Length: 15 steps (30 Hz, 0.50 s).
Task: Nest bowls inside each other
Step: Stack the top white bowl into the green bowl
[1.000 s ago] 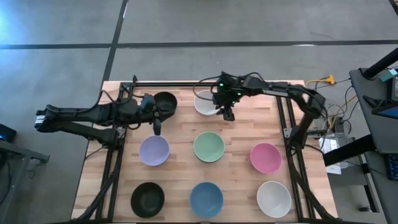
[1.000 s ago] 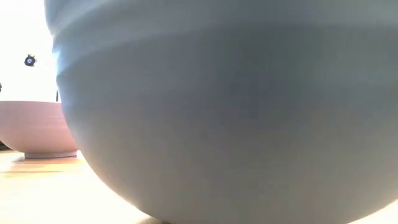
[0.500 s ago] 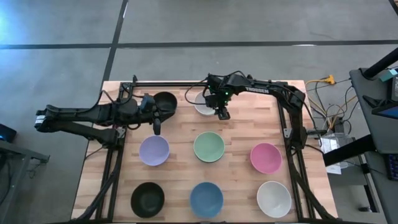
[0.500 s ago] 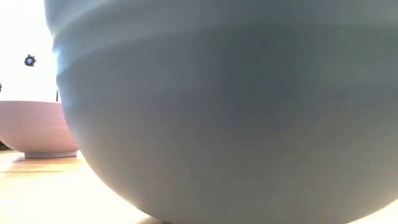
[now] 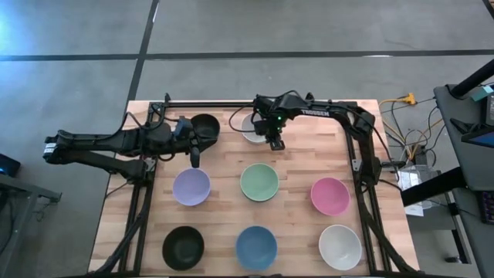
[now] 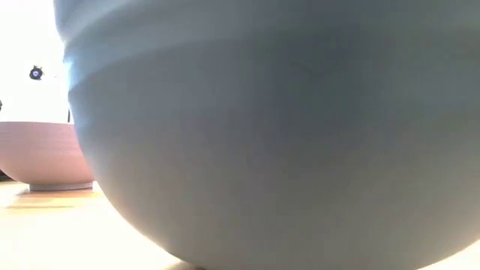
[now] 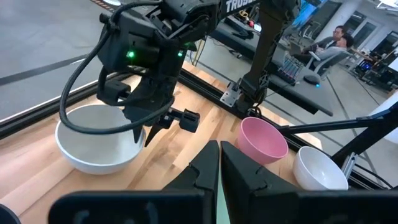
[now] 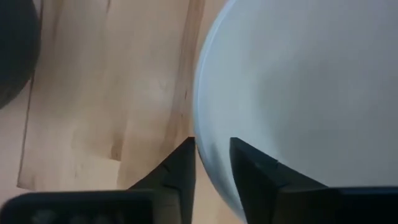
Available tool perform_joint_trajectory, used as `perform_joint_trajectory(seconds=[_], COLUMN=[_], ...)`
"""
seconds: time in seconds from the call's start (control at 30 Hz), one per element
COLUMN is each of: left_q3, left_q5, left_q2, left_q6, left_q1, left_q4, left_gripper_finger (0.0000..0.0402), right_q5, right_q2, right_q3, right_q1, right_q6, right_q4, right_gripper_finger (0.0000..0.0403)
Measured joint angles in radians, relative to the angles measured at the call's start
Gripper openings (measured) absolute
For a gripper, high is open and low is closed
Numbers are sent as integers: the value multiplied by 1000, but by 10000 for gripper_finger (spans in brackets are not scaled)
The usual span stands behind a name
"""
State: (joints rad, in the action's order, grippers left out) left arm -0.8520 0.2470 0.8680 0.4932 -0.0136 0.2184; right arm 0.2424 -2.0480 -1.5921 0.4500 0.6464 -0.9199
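Right end effector (image 8: 211, 163) pinches the rim of a plain, glossy white bowl (image 8: 305, 93) between its fingers.

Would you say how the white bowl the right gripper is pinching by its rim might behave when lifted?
The white bowl looks rigid, so it should keep its shape. Its glossy surface could slip between the right gripper fingers. Held at one edge only, it will probably hang tilted.

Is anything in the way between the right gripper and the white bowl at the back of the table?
Nothing visible. The right gripper is already at the white bowl, one finger on each side of its rim. The nearest neighbour, the black bowl, sits apart, beside the left gripper.
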Motion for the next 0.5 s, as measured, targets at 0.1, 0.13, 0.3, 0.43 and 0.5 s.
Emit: perform_joint_trajectory(seconds=[0.1, 0.13, 0.3, 0.43, 0.5], left_q3=[0, 0, 0, 0, 0], left_q5=[-1, -3, -13, -61, -97], left_q2=[1, 1, 1, 1, 1], left_q6=[0, 0, 0, 0, 0], left_q1=[0, 0, 0, 0, 0], left_q4=[0, 0, 0, 2, 8], left_gripper_finger=[0, 0, 0, 0, 0], right_q5=[-1, -11, -25, -22, -8], right_q2=[-20, -25, -4, 45, 83], right_q3=[0, -2, -2, -7, -9], right_q1=[-3, -5, -10, -17, -19], right_q6=[-13, -26, -99, -170, -234], right_q4=[-17, -19, -32, -49, -50], right_gripper_finger=[51, 41, 15, 13, 12])
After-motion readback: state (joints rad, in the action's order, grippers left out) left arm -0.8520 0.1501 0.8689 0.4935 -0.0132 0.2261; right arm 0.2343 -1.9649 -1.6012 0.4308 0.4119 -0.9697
